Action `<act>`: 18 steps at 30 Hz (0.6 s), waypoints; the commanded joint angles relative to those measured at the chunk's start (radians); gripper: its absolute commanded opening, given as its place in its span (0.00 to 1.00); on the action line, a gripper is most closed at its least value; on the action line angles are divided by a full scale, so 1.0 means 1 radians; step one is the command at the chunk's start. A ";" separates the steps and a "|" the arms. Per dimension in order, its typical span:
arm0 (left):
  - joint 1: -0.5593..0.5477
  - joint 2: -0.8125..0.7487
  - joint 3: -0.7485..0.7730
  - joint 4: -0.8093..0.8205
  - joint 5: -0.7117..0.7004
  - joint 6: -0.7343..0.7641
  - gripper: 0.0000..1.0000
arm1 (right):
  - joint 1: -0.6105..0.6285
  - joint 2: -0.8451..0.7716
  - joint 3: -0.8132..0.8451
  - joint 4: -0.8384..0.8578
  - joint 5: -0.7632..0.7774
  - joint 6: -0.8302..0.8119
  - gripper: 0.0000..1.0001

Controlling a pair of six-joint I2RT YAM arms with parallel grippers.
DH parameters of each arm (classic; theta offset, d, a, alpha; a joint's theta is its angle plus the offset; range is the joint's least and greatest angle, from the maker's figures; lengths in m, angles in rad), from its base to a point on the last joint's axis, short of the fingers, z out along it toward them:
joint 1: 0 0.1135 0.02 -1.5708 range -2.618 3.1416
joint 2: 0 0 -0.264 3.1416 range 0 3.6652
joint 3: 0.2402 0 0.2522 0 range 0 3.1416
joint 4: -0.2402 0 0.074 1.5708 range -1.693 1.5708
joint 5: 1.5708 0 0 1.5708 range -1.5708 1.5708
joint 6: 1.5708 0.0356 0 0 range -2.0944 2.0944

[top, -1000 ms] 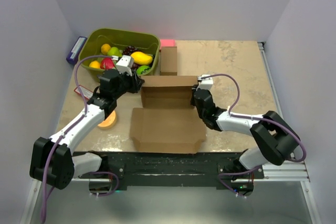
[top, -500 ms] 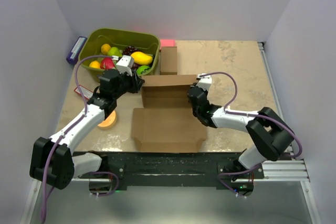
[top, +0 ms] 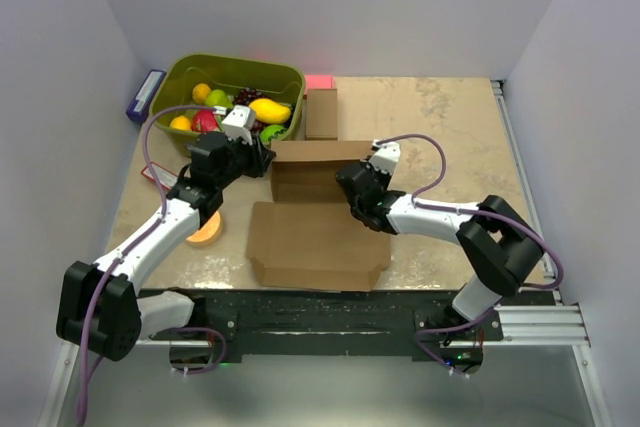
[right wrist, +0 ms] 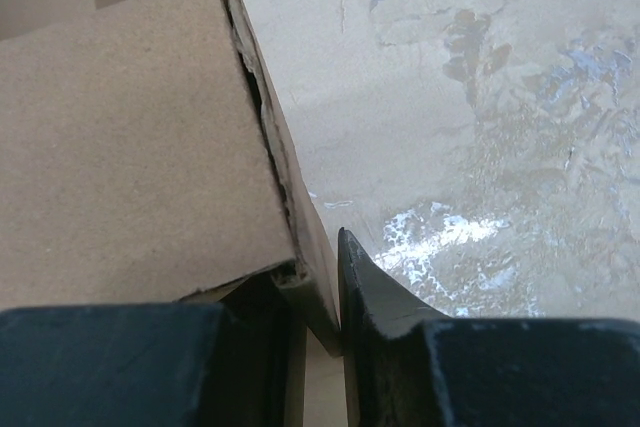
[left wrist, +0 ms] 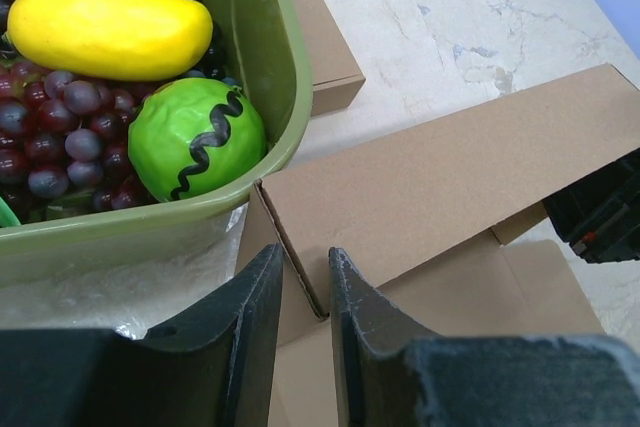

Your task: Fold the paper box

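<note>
Brown cardboard is between both my pairs of fingers. The paper box (top: 315,237) lies in the middle of the table (top: 440,137). Its back wall stands up, and its wide front panel lies flat toward my bases.

My left gripper (left wrist: 305,252) is closed on the left side flap, at the corner where this flap meets the back wall. My right gripper (right wrist: 310,262) is clenched on the right end wall, and the cardboard edge stands straight up between the two fingers.

I judge that the step in hand is forming the two ends of the box. The back wall is up, the front panel is not yet lifted, so the task is perhaps halfway. The next move, I think, calls for turning both ends inward along their creases at the same time. Then the wall stays square and the sheet does not twist or slide.

On my left there is little room. The green basket (top: 290,82) is just beside my left fingers, and the small cardboard box (top: 321,112) sits close behind the back wall. On my right the table is bare stone, with wide room to swing. The front panel reaches almost to the near edge of the table.
</note>
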 commanded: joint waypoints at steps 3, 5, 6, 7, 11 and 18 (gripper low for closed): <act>-0.016 -0.010 -0.015 -0.078 0.013 0.006 0.29 | -0.007 0.088 0.018 -0.322 0.127 0.194 0.00; -0.016 -0.012 -0.015 -0.078 0.013 0.008 0.29 | 0.002 0.099 0.032 -0.366 0.147 0.237 0.00; -0.018 -0.013 -0.015 -0.078 0.013 0.006 0.29 | 0.005 0.104 0.037 -0.382 0.151 0.252 0.00; -0.018 -0.016 -0.015 -0.078 0.012 0.008 0.29 | 0.007 0.105 0.037 -0.385 0.150 0.258 0.00; -0.018 -0.038 -0.019 -0.069 0.001 0.012 0.35 | 0.009 0.073 -0.006 -0.305 0.109 0.202 0.00; -0.016 -0.108 -0.027 -0.041 0.016 0.052 0.68 | 0.009 -0.046 -0.118 -0.119 -0.012 0.033 0.00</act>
